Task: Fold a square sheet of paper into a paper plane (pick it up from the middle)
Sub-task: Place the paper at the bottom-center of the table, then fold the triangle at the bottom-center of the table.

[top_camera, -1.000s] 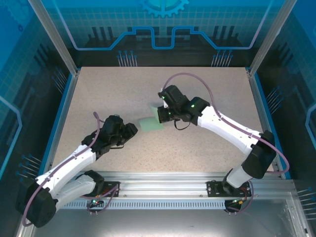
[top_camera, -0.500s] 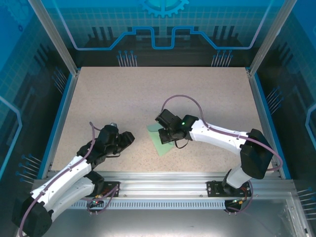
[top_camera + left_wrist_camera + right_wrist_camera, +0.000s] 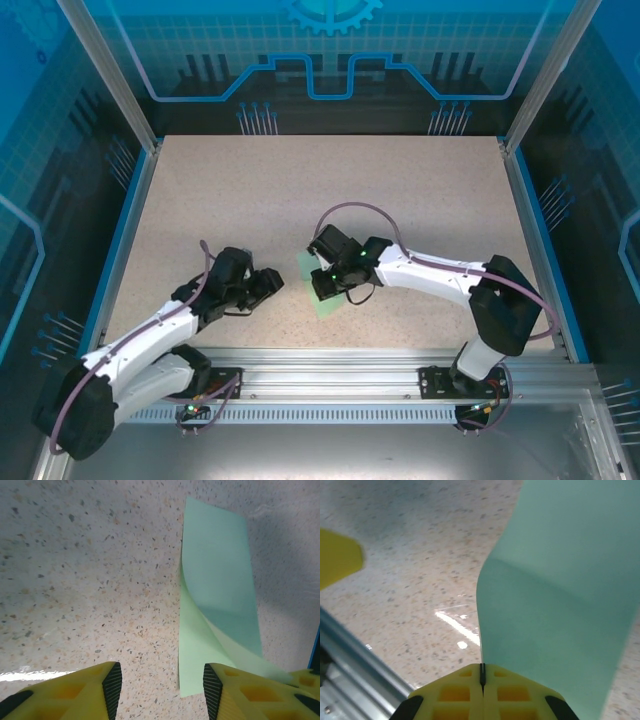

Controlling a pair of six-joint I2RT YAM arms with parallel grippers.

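Top view: a thin, pale mint-green square sheet of paper [image 3: 325, 302] sits near the front centre of the speckled beige table [image 3: 250, 190], between the arms.
Left wrist view: the left gripper [image 3: 162, 685] is half open and empty, with the sheet just beside one finger.
Right wrist view: the right gripper [image 3: 481, 672] is fully closed, pinching the sheet's edge.

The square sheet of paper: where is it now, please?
The square sheet of paper is near the table's front centre in the top view, pinched in the shut right gripper, with the open left gripper to its left.
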